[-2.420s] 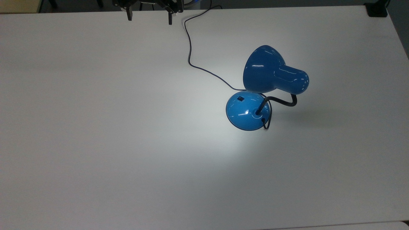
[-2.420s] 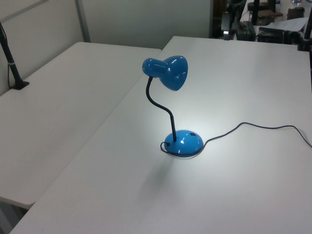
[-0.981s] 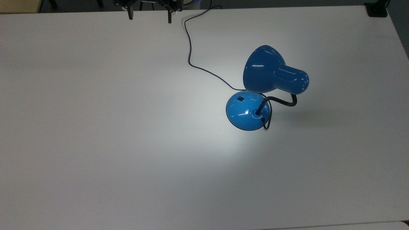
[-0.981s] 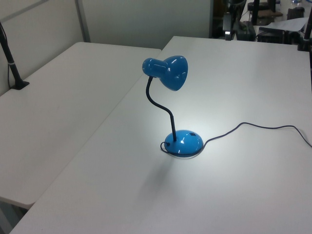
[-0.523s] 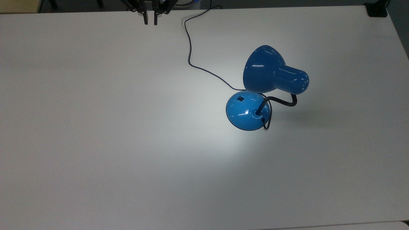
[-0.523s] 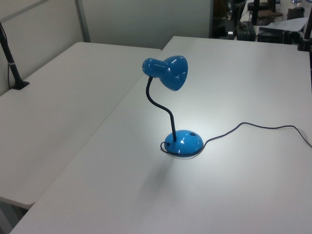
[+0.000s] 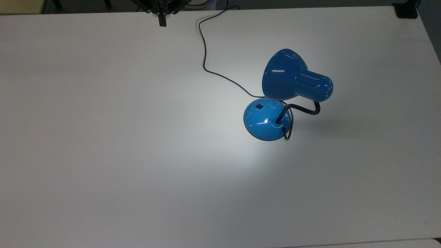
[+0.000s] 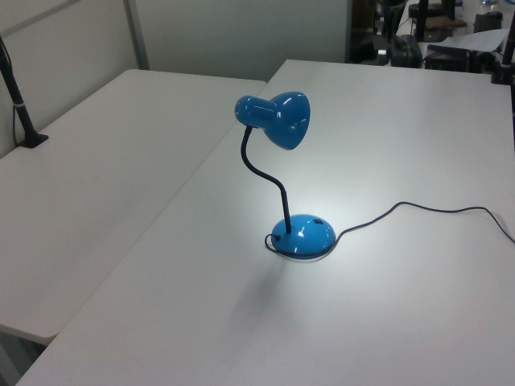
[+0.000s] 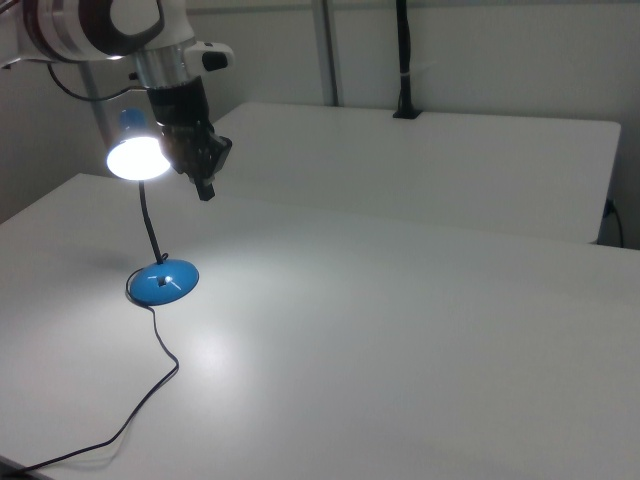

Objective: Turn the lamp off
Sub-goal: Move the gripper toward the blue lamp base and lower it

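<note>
Lamp (image 7: pixel 275 103) stood lit on the tabletop (image 7: pixel 103 155) | its base switch (image 7: pixel 259 106) faced the hand (image 7: pixel 162 23), well apart toward the top view's upper left | hand's fingers pressed together, holding nothing | judged: approach not begun.

A second white table (image 8: pixel 96 161) adjoins the first (image 8: pixel 402 322).
</note>
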Controlling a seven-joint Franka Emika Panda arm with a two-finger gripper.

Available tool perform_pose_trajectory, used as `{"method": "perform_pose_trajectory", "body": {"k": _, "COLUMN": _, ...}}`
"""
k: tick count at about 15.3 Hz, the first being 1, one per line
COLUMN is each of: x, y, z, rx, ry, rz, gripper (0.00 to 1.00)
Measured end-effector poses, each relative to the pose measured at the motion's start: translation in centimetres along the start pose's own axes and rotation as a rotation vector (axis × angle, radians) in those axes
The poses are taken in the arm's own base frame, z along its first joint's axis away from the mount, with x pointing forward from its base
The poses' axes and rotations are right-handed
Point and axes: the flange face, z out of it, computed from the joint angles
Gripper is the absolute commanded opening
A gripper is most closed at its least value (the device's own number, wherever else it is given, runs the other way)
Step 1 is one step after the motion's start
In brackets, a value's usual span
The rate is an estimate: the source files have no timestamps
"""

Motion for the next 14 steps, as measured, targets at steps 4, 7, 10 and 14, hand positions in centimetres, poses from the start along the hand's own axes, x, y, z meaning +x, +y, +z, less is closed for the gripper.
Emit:
{"method": "perform_pose_trajectory", "body": {"k": 4, "x": 0.0, "y": 0.0, "z": 0.0, "rx": 0.000, "ry": 0.000, "rz": -0.001, "gripper": 0.00}}
{"method": "perform_pose_trajectory", "body": {"k": 7, "x": 0.0, "y": 0.0, "z": 0.0, "rx": 0.000, "ry": 0.000, "rz": -0.003, "gripper": 0.00}}
{"method": "perform_pose_trajectory", "body": {"k": 10, "x": 0.0, "y": -0.1, "z": 0.3, "rx": 0.000, "ry": -0.006, "rz": -0.010, "gripper": 0.00}}
{"method": "perform_pose_trajectory", "body": {"k": 14, "x": 0.1, "y": -1.9, "z": 3.4, "rx": 0.003, "ry": -0.056, "rz": -0.070, "gripper": 0.00}}
